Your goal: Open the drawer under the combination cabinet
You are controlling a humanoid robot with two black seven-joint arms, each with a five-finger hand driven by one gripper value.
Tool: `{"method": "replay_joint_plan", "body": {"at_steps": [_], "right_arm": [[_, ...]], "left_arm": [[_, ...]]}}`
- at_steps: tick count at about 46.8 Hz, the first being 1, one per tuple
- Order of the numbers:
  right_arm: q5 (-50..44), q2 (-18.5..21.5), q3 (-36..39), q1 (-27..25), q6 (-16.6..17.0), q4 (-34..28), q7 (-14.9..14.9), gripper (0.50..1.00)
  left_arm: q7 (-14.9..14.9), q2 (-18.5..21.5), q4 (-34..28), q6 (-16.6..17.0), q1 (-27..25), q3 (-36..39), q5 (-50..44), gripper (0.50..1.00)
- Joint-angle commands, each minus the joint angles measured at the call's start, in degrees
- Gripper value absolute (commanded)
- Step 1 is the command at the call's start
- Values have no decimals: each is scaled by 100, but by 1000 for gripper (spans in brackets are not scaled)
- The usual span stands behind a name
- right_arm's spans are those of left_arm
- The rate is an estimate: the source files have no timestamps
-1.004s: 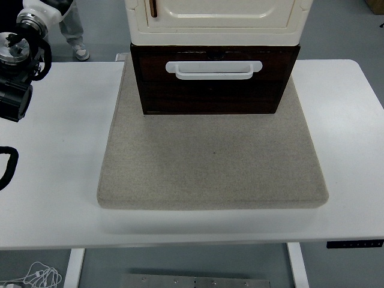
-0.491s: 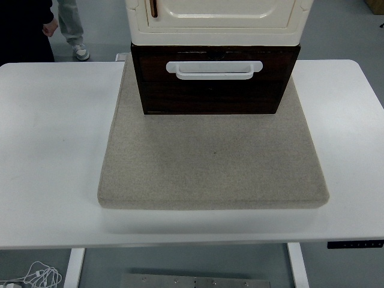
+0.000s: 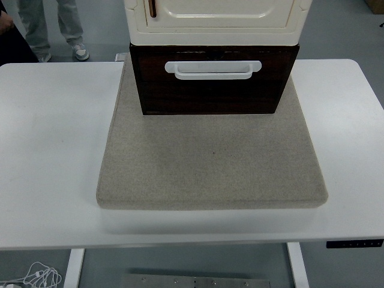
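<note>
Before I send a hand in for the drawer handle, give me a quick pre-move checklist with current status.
1. Drawer under the cream cabinet looks shut, front flush: ok, nothing opened yet.
2. White handle fully visible and unobstructed: ok.
3. Beige mat in front of the drawer bare, leaving room for it to slide out: ok.
4. Either robot hand in view: not ok, neither shows, so their poses cannot be checked.
5. Person standing beyond the table's far left corner, apart from the cabinet: ok, but watch them.
6. Cabinet seated squarely on the mat: ok from this view; its back is hidden.
</note>
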Motion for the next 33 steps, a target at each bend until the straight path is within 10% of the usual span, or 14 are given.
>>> {"method": "replay_joint_plan", "body": {"at_steps": [1, 33], "right_arm": [[0, 0, 0, 0, 0, 0, 0, 926], [0, 0, 0, 0, 0, 0, 0, 926]], "left_arm": [[8, 30, -357, 0, -59, 8, 309, 1000], [-9, 1331, -3389, -465, -1666, 3768, 521, 1000]]}}
